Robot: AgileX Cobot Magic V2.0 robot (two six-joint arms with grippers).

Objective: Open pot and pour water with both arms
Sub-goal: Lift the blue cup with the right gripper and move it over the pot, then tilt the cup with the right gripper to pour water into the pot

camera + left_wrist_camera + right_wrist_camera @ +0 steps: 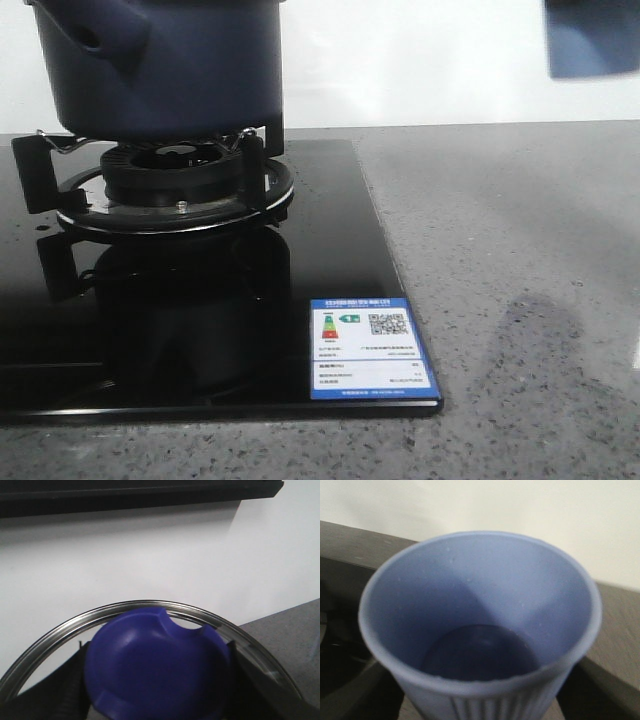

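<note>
My left gripper grips the lid, my right, jaws blurred, carries the cup beside the pot; tilting early spills onto the stove.

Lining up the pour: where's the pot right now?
Front view, upper left: the pot sits on the burner grate of the black cooktop.

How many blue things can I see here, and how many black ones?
Blue: 4 – pot, lid knob, ribbed cup, label sticker
Black: 2 – glass cooktop, burner grate
Total: 6
</note>
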